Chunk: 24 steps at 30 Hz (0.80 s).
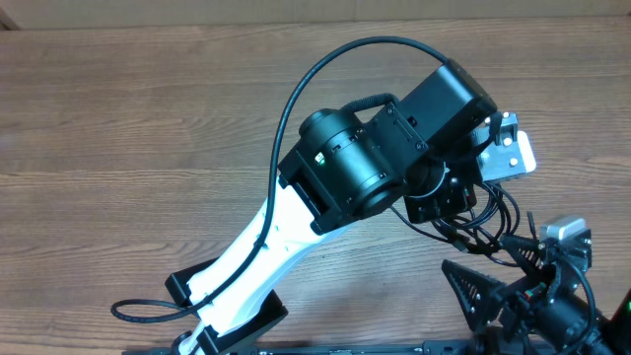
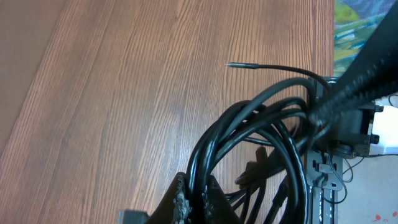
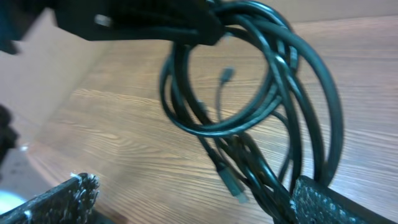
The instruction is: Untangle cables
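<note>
The cables (image 3: pixel 311 87) are held as a looped black bundle, raised above the wooden table (image 1: pixel 148 118) near its right side. The left end effector (image 2: pixel 191 202) is clamped together on the bundle, with several strands pinched between its fingers and the coils spreading out beyond them. One thin loose end (image 2: pixel 231 64) is seen sticking out straight over the wood grain. From the right wrist, the loop is seen hanging from the left end effector, and a small plug connector (image 3: pixel 233 186) dangles at the bottom of one strand. The right end effector (image 3: pixel 199 199) is held with its fingers wide apart below the bundle; the strands pass just beside its right-hand finger (image 3: pixel 336 202), but contact cannot be told. A white plate (image 1: pixel 515 150) is seen beside the left wrist; no lettering on it can be read. A coloured printed surface (image 2: pixel 354 25) past the table edge is too blurred to be read.
</note>
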Tool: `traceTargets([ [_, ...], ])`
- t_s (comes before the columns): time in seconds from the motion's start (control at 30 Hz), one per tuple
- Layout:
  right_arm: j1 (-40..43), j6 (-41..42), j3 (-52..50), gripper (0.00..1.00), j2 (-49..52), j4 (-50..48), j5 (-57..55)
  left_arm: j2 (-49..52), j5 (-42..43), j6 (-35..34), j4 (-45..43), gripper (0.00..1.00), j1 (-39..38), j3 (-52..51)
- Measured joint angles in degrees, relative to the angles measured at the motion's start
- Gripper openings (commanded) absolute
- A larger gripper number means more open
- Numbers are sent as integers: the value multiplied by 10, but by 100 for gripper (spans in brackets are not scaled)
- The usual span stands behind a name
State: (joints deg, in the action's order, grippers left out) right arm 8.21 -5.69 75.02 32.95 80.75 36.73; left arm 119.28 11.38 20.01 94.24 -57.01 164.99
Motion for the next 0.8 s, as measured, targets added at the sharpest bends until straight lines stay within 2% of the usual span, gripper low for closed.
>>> traceTargets([
  [0.3, 0, -2, 0, 100, 0, 14, -114, 0, 5, 1, 1, 4, 17, 0],
  [0.47, 0, 43, 0, 100, 0, 12, -188, 0, 19, 1, 5, 4, 25, 0],
  [0.8, 0, 72, 0, 100, 0, 12, -227, 0, 163, 2, 11, 4, 26, 0],
])
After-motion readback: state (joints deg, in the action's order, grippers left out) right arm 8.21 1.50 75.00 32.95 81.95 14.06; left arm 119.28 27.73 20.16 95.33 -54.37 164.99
